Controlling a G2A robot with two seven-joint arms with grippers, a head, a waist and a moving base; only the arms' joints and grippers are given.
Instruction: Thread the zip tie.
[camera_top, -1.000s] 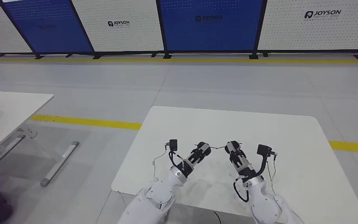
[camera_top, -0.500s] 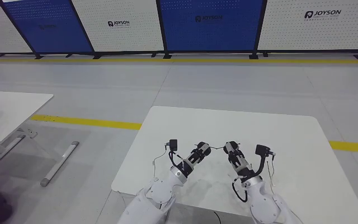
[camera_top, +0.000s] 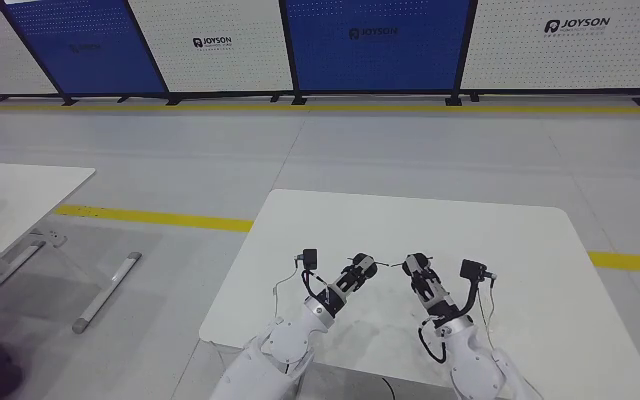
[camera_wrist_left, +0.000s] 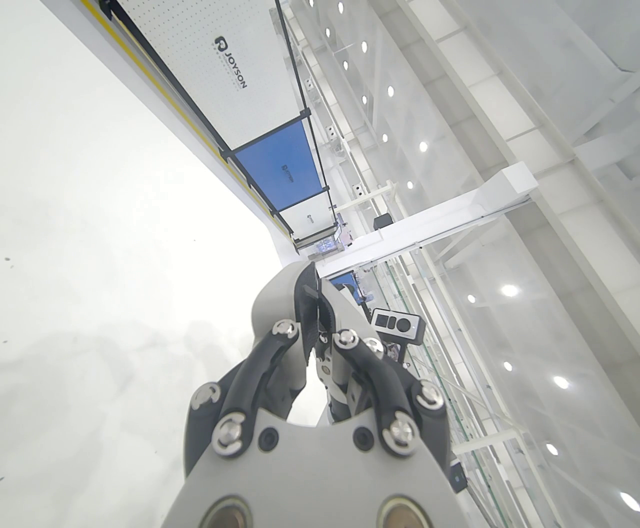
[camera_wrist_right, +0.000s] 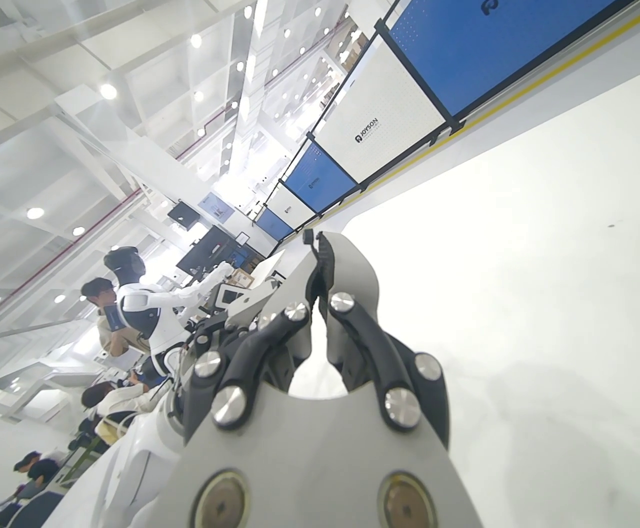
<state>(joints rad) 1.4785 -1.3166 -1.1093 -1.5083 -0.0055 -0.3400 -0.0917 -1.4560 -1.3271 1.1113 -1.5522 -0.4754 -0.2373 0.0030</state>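
Both grippers hover well above the white table (camera_top: 500, 235), close to its front edge and facing each other. Two thin black zip tie (camera_top: 388, 264) strips point at each other in the short gap between them, their tips just apart. My left gripper (camera_top: 362, 266) is shut on one strip, and the strip shows as a dark sliver between its pads (camera_wrist_left: 314, 292). My right gripper (camera_top: 413, 265) is shut on the other strip. There the small black head of the zip tie (camera_wrist_right: 308, 235) pokes out past the fingertips of the right gripper (camera_wrist_right: 320, 250). Only the held part of each strip is hidden by the fingers.
The table's front edge (camera_top: 260, 345) lies just below the arms, and open tabletop stretches behind and to the right. A second white table (camera_top: 30, 190) and a metal bar (camera_top: 105, 292) on the floor stand off to the left.
The right gripper nudged slightly toward the left one and came back. Both stay shut on their strips.
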